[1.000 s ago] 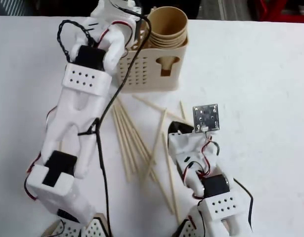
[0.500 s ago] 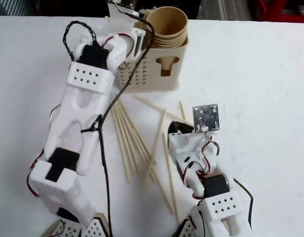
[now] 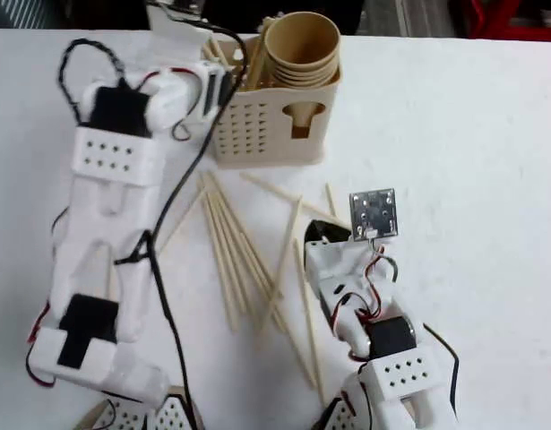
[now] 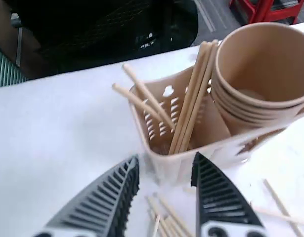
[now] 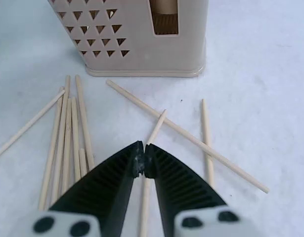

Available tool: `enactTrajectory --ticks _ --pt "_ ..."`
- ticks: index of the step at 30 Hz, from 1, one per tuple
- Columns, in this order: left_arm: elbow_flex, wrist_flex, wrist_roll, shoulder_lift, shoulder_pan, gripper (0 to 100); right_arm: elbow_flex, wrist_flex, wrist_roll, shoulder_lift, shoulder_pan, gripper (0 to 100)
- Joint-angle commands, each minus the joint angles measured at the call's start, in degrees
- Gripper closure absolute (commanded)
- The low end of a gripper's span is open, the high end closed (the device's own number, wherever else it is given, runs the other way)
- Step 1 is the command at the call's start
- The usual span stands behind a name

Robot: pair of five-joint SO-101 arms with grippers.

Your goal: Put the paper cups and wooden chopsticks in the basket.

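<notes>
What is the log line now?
left hand: open, beside basket | right hand: shut, above loose chopsticks | paper cups: stacked in basket

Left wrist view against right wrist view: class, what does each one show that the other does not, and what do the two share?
Left wrist view: chopsticks standing inside the basket, the open mouth of the stacked cups, and the left gripper, open. Right wrist view: the right gripper, shut, and a long chopstick crossing another. Shared: the basket, the white table, and loose chopsticks lying on it beside the basket.
</notes>
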Motion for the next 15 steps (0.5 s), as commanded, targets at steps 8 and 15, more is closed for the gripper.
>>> enactTrajectory --ticks 8,15 --pt "-2.4 14.8 -7.5 -5.0 -5.9 82 -0.4 -1.1 0.1 -0.3 -0.2 98.1" --pt "-2.4 22.8 -13.1 -5.0 -6.0 82 0.5 -1.4 2.2 -0.7 -0.2 98.1"
